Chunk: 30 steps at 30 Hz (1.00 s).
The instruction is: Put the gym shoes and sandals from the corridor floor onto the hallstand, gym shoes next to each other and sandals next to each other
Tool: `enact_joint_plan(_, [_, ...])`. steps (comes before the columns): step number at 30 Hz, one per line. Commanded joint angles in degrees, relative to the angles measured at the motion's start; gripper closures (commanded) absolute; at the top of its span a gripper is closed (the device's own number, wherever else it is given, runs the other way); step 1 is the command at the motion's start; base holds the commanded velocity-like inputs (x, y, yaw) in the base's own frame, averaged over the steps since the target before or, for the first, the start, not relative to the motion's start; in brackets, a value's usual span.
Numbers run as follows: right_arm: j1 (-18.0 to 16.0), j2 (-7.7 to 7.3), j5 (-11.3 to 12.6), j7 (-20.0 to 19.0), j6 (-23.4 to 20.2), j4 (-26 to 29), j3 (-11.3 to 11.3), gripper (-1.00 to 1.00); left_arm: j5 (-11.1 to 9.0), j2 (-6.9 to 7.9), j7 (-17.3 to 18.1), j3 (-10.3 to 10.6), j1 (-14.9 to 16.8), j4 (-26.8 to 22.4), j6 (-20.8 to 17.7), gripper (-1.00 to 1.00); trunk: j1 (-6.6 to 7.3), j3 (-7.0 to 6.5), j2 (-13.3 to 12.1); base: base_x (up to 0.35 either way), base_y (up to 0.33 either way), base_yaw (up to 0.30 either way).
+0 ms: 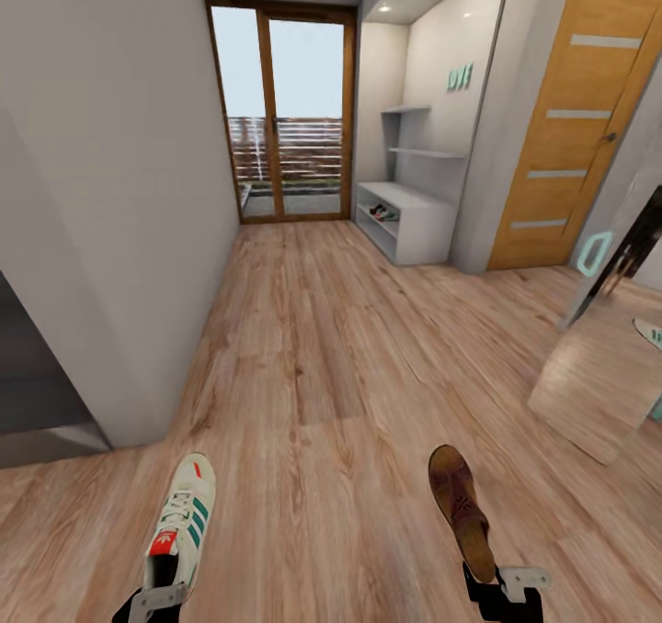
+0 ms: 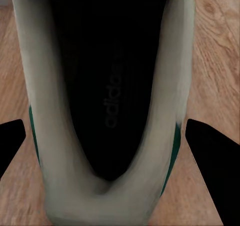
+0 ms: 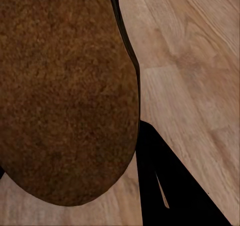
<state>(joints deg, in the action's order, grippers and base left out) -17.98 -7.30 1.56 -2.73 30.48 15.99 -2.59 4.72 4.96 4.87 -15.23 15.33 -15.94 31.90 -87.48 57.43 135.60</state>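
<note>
Left tool (image 1: 154, 595) grips white green-striped sneaker (image 1: 182, 522), right tool (image 1: 501, 591) grips brown leather sandal (image 1: 462, 510), both carried toward distant grey hallstand (image 1: 405, 219).

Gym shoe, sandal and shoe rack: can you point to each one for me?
gym shoe (image 1: 184, 515), head view, on its laced top.
sandal (image 1: 458, 505), head view, on its brown strap.
shoe rack (image 1: 425, 228), head view, on the grey side panel of its bench.

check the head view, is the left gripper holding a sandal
No, the left gripper holds a white gym shoe with green stripes; the brown sandal is in the right gripper.
</note>
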Motion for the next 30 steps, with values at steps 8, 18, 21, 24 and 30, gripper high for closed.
enact_joint_plan(8, [-0.03,0.01,0.38,-0.34,0.11,0.01,-0.23,1.0,0.46,-0.03,0.29,-0.51,0.05,0.03,0.18,1.0,-0.02,0.05,0.02,0.34,0.0,0.001])
enact_joint_plan(18, [-0.03,0.01,0.53,-0.13,0.11,0.01,-0.23,1.0,0.46,-0.03,0.31,-0.51,0.05,0.03,0.18,1.0,-0.02,0.05,0.02,0.34,-0.01,0.0])
enact_joint_plan(21, [-0.03,0.02,0.56,-0.09,0.11,0.01,-0.23,1.0,0.46,-0.03,0.32,-0.51,0.05,0.03,0.18,1.0,-0.02,0.06,0.02,0.335,-0.088,0.01])
enact_joint_plan(24, [-0.03,0.07,0.68,-0.07,0.11,0.01,-0.23,1.0,0.46,-0.03,0.32,-0.51,0.05,0.04,0.18,1.0,-0.02,0.18,0.02,0.327,-0.11,0.089])
enact_joint_plan(30, [-0.03,0.1,0.82,0.0,0.11,0.01,-0.23,1.0,0.46,-0.03,0.32,-0.51,0.05,0.05,0.18,1.0,-0.02,0.59,0.02,0.316,-0.123,0.139])
